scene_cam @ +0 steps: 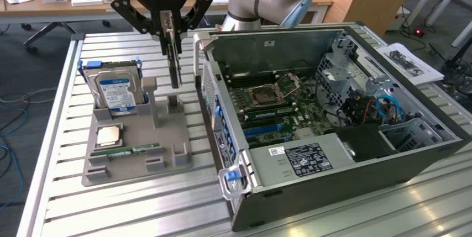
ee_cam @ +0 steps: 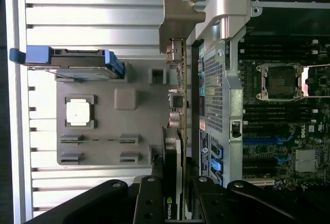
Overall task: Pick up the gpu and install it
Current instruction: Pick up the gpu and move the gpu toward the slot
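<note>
White capitals spell ROBOTIQ on the black body of the gripper (scene_cam: pixel 174 27). In the wrist view, the edge of the gpu (ee_cam: pixel 173 152) bears a small green logo mark. The hard drive (scene_cam: pixel 116 90) label and the black sticker (scene_cam: pixel 304 158) inside the computer case (scene_cam: pixel 354 193) carry print too small to read.

Black two-finger robot gripper (scene_cam: pixel 172 27) with white lettering, thin dark grey-black gpu card (scene_cam: pixel 174 60), silver boxy hard drive (scene_cam: pixel 114 90) with blue-white label, flat grey plastic holder (scene_cam: pixel 132 166), narrow green memory stick (scene_cam: pixel 136 150)
</note>
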Robot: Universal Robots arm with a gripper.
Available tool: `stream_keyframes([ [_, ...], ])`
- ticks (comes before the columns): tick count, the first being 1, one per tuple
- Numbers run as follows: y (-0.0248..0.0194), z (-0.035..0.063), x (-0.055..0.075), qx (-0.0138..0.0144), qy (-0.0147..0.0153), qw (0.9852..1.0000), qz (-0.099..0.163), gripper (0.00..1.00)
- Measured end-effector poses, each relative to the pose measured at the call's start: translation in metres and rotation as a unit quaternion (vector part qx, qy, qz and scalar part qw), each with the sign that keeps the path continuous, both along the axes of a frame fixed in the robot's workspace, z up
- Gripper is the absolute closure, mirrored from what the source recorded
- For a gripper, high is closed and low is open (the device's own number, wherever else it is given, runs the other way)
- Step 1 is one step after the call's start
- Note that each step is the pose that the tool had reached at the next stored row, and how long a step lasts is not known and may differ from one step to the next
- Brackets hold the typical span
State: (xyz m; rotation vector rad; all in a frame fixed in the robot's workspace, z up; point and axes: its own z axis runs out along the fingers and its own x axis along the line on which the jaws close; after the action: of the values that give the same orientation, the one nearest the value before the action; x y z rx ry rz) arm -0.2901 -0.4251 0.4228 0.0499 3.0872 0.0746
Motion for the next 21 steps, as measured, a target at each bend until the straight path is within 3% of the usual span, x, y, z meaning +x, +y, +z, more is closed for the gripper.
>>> stream_keyframes([
  [9, 0.0, -0.0001, 0.01, 0.0001, -0.0001, 1.0, 0.0, 0.73],
  [21, 0.0, 0.0, 0.04, 0.0006, 0.0, 1.0, 0.0, 0.73],
])
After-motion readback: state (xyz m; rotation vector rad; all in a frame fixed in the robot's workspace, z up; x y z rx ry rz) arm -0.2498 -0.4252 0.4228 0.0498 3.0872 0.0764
